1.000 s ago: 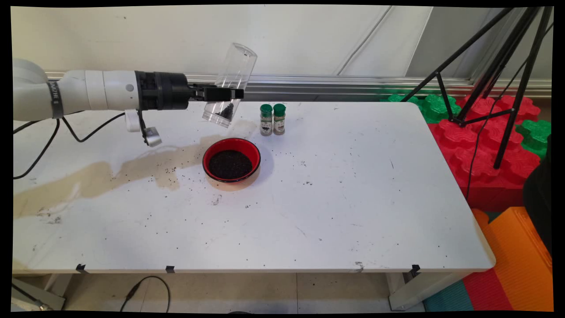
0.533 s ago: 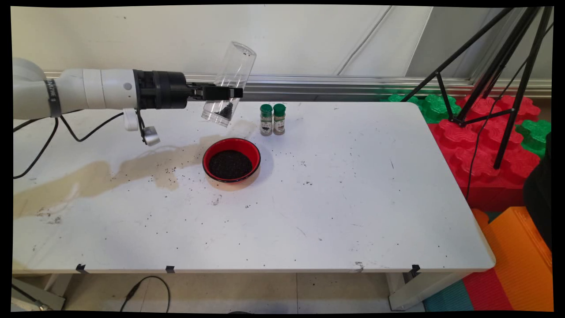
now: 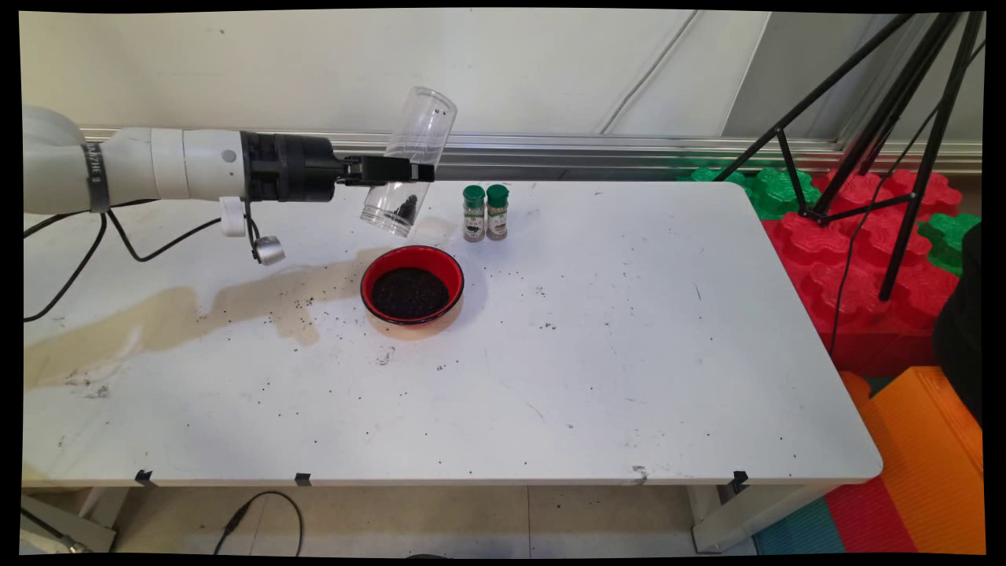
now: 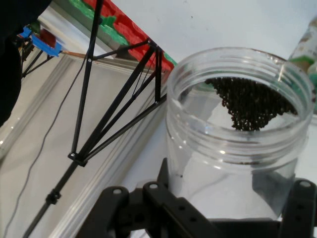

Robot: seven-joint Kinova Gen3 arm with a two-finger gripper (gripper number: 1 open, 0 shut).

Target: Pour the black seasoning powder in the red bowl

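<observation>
My gripper [image 3: 410,170] is shut on a clear plastic jar [image 3: 409,161], held in the air above the table's far left part. The jar tilts with its open mouth down and to the left, and a small heap of dark grains [image 3: 405,207] lies in its lower end. In the hand view the jar [image 4: 237,148] fills the right half with the grains [image 4: 250,106] piled against one side, between my gripper [image 4: 228,218] and its linkage. Below and slightly right of the jar stands a red bowl [image 3: 412,259] full of dark grains.
Two small spice bottles [image 3: 485,212] with green caps stand just right of the jar, behind the bowl. The arm's brownish shadow [image 3: 196,310] and scattered grains mark the table's left. A black tripod [image 3: 880,118] and red and green foam blocks [image 3: 864,251] stand off the table's right end.
The jar and my hand have sunk a little and shifted slightly right after a small rise; the jar's tilt stays about the same. The bowl and bottles have not moved.
</observation>
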